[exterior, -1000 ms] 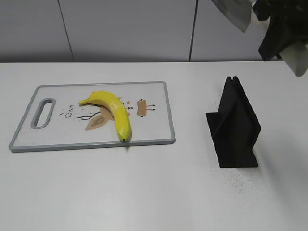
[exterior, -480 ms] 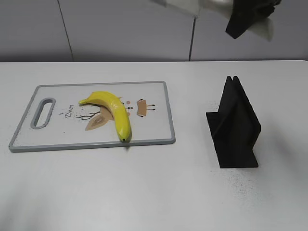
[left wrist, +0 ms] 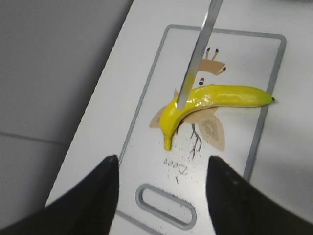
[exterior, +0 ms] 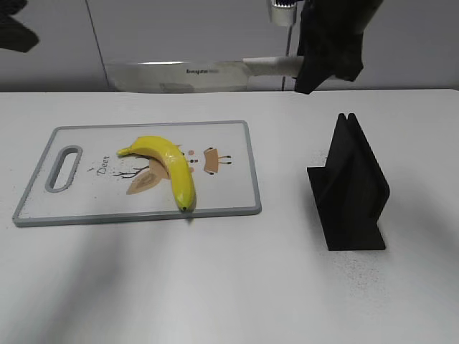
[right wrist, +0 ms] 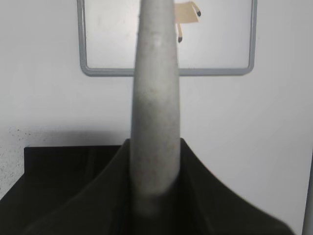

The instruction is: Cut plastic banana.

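The knife (exterior: pixel 179 75) now hangs level in the air above the far edge of the table, blade pointing left; a second ago only its handle end showed at the top right, and half a second ago it was a blur at the top edge. The right gripper (exterior: pixel 331 44) has swung in from the upper right corner toward the middle, and a dark bit of the left arm has come into the top left corner.

The table (exterior: pixel 237 287) is plain white, with a grey panelled wall behind it. The cutting board (exterior: pixel 222 197) lies flat on the left half, and the banana (exterior: pixel 172 161) rests on the board near its middle, tip toward the near edge. A black knife stand (exterior: pixel 351 190) sits well to the right.

The right gripper is clamped on the knife handle. The left gripper (left wrist: pixel 161 188) hovers high over the board's handle end, its fingers (left wrist: pixel 100 191) spread wide apart and holding nothing.
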Robot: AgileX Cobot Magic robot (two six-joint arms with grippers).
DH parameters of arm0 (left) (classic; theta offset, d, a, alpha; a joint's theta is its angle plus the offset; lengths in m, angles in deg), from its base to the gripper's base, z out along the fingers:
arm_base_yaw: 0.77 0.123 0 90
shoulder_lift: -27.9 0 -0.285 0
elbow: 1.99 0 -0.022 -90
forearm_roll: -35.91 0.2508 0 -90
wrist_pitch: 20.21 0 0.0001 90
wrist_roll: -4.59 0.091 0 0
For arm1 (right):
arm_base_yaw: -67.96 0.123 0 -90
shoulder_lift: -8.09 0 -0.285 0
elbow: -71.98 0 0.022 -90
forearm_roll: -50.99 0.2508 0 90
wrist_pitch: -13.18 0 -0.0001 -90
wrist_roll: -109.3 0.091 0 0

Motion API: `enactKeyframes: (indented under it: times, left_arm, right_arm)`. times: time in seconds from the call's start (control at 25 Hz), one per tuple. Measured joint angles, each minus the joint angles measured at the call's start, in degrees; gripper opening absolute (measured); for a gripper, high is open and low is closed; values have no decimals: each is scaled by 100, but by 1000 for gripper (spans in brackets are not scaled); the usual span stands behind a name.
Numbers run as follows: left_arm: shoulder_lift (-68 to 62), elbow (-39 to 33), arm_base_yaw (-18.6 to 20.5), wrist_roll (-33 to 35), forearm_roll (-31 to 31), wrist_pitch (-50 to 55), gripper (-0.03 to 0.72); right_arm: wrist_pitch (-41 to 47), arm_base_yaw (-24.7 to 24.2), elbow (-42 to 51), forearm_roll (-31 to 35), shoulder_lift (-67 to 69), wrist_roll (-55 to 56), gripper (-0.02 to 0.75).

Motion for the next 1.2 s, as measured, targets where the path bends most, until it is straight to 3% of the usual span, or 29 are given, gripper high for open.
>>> enactKeyframes:
  times: [0.24, 0.52, 0.64, 0.84, 0.96, 1.2]
  left_arm:
    - [-1064, 720, -603, 208, 89, 68, 552]
    - [-1768, 784, -684, 277, 258, -221, 535]
    - [-1832, 789, -684, 282, 306, -250, 429]
    - [-1837, 803, -684, 282, 317, -329, 50]
    - [-1907, 809, -684, 314, 322, -270, -3]
    - [-2328, 822, -684, 326, 311, -377, -9]
  right_arm:
    - [0, 7, -565, 484, 496, -391, 189]
    - [0, 75, -915, 823, 784, -593, 189]
    - [0, 75, -922, 825, 860, -612, 189]
    - [-62, 75, -925, 830, 875, -603, 189]
    - [-114, 75, -925, 797, 875, -638, 189]
    - [-244, 75, -925, 743, 976, -661, 189]
